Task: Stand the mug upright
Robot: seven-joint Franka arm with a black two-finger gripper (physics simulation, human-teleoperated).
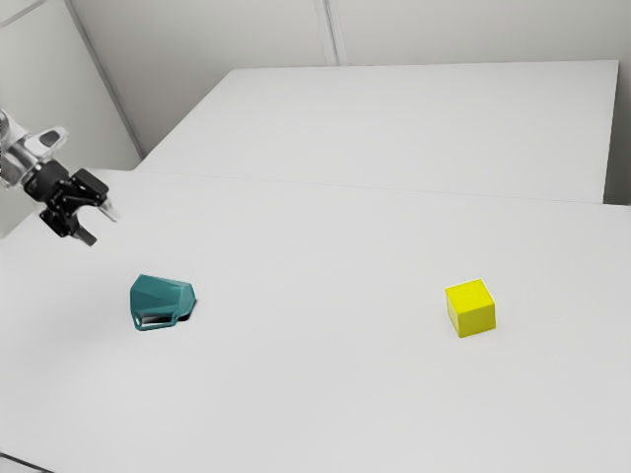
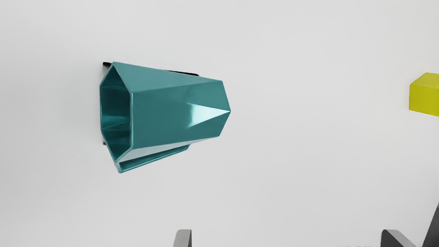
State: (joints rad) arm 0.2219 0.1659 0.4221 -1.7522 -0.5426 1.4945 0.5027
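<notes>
Teal faceted mug (image 1: 161, 299) on its side on the white table (image 1: 325, 394). My black two-finger gripper (image 1: 106, 225) is wide, apart from the mug.

"What's the faceted teal mug (image 2: 164, 120) made of?"

"Plastic or glazed ceramic, I can't tell which. It's smooth and glossy, with a white glare on one flat face, and the inner walls shine too."

"And the yellow cube (image 1: 470, 309) at the exterior view's right?"

"Smooth faces, more matt than glossy. Material's unclear."

"The white tabletop (image 1: 325, 384)?"

"Smooth and matt."

"How about the gripper (image 1: 101, 226)?"

"Its black body has small pale glints, and its grey fingertips look smooth and dull, maybe metal."
</notes>
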